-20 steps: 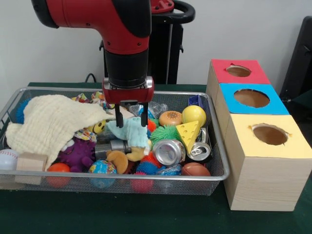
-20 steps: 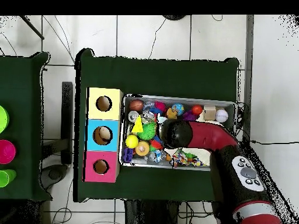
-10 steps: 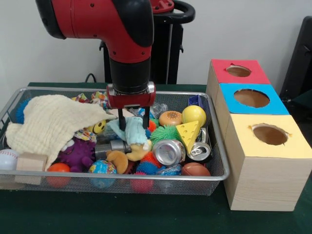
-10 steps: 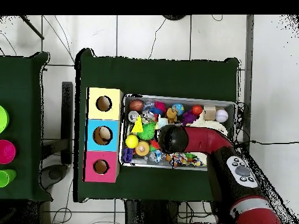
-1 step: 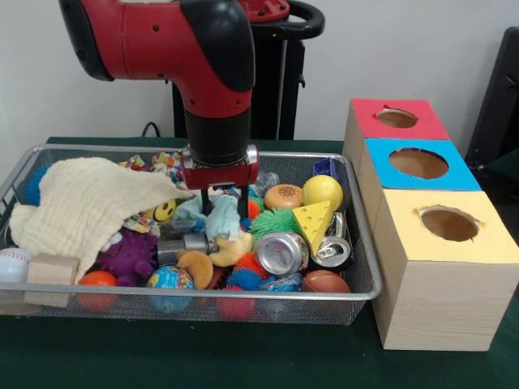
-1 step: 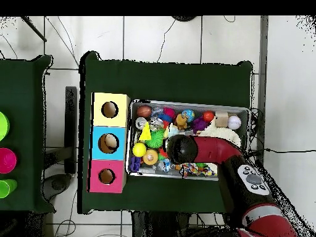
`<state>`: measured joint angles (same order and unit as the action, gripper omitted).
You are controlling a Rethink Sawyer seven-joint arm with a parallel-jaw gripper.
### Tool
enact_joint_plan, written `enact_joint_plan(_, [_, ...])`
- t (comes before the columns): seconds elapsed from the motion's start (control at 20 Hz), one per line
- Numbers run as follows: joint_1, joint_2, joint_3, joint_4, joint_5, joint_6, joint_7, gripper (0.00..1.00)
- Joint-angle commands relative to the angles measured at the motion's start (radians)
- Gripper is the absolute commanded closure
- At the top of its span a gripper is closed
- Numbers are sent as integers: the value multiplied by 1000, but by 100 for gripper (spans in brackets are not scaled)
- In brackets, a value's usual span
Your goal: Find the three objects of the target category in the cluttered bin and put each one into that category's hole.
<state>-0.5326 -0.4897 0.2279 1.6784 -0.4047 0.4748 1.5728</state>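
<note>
At the far left of the front view, a baseball [image 5: 11, 264] and a wooden block [image 5: 53, 270] sit in the lower left corner of the wire bin [image 5: 357, 285]. A cream cloth [image 5: 85, 205] drapes over the left half of the clutter, with a purple plush [image 5: 130, 255] poking out below it.

Near the centre, the gripper [image 5: 225, 209] reaches down into the pile with its fingers [image 5: 208, 203] set on either side of a light blue plush toy [image 5: 219, 217], apparently pinching it; the toy lies among the other things in the bin. Just below are a tan plush [image 5: 199, 266] and a globe-patterned ball [image 5: 169, 278].

Right of centre lie a toy burger [image 5: 284, 196], a yellow ball [image 5: 323, 191], a cheese wedge [image 5: 314, 224], two drink cans [image 5: 280, 252] and a small brown football [image 5: 325, 282].

At the right, beside the bin on the table [image 5: 243, 356], stands a row of wooden boxes: red-topped [image 5: 397, 118] farthest up, blue-topped [image 5: 419, 163] in the middle, yellow-topped [image 5: 448, 224] lowest, each with a round hole.
</note>
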Motion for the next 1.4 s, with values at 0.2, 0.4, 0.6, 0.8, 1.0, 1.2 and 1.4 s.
enact_joint_plan(0.2, [15, 34, 26, 10, -71, -66, 30, 100])
enact_joint_plan(0.4, [36, 19, 10, 14, -62, -52, 59, 100])
enact_joint_plan(0.6, [23, 13, 11, 27, -53, -48, 57, 100])
enact_joint_plan(0.8, [13, -30, -16, 122, -52, -81, 99, 100])
enact_joint_plan(1.0, [17, -83, -62, 232, -49, -124, 161, 100])
enact_joint_plan(1.2, [28, -113, -91, 283, -34, -140, 183, 100])
enact_joint_plan(1.4, [36, -102, -108, 301, -13, -155, 188, 100])
